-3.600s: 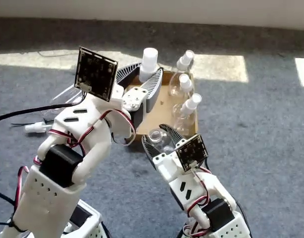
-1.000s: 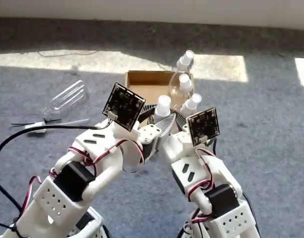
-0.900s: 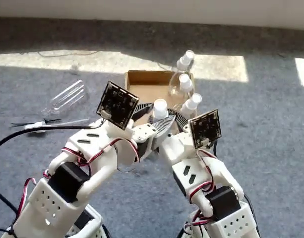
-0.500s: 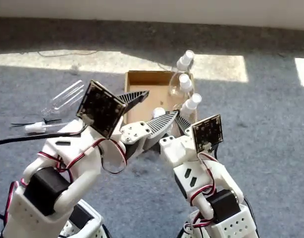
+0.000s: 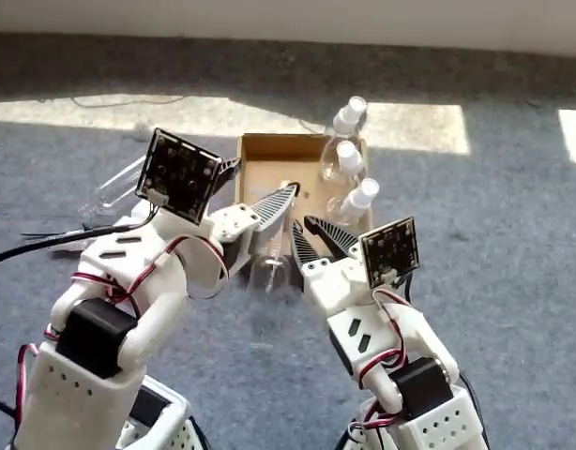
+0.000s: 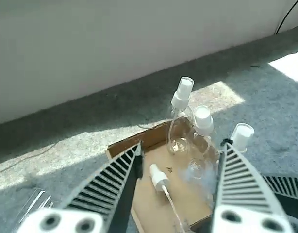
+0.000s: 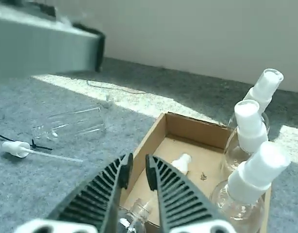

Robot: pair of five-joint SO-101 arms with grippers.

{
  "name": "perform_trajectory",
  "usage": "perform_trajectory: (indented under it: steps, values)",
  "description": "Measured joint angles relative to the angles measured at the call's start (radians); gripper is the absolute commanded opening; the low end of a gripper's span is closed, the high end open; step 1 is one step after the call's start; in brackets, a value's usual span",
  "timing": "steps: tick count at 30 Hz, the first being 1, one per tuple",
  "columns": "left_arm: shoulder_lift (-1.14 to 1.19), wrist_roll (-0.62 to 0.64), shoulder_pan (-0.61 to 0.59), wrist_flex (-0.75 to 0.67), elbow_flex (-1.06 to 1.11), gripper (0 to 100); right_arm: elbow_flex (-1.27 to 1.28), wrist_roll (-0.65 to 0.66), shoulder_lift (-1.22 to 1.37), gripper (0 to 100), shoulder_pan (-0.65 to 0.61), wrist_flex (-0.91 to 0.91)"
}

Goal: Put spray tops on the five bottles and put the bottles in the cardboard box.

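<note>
1. Three capped bottles (image 5: pixel 344 159) stand in the box (image 5: pixel 260 142), just ahead of the right gripper (image 7: pixel 137 162).
2. Over the box hangs the left gripper (image 6: pixel 180 145), spread wide and empty; a loose top (image 6: pixel 158 177) lies in the box under its gap.
3. With its jaws only slightly parted, the right gripper grasps nothing; an uncapped bottle (image 5: pixel 269 272) lies just below it, at the box's near end.
4. One bare bottle (image 7: pixel 71 121) and a tubed top (image 7: pixel 15 147) lie on the carpet (image 5: pixel 513 281), well out past the left gripper.
</note>
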Motion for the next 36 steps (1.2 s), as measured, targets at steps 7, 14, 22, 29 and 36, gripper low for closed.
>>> perform_trajectory:
  steps: [7, 14, 22, 29, 36]
  values:
    - [0.000, 0.000, -0.121, -0.005, 0.009, 23, 0.000, 0.000, 0.000, 0.4, 0.000, 0.000]
    - [0.000, 0.000, -0.440, 0.005, 0.166, 24, 0.000, 0.089, 0.000, 0.4, 0.000, 0.000]
    - [0.000, -0.018, -0.832, 0.003, 0.476, 24, -0.130, 0.100, 0.261, 0.4, 0.000, 0.048]
    - [0.000, -0.071, -0.974, -0.140, 0.715, 24, -0.543, -0.069, 0.772, 8.0, -0.180, 0.347]
    - [0.000, -0.074, -0.974, -0.259, 0.809, 24, -0.624, -0.281, 0.999, 28.9, -0.367, 0.400]
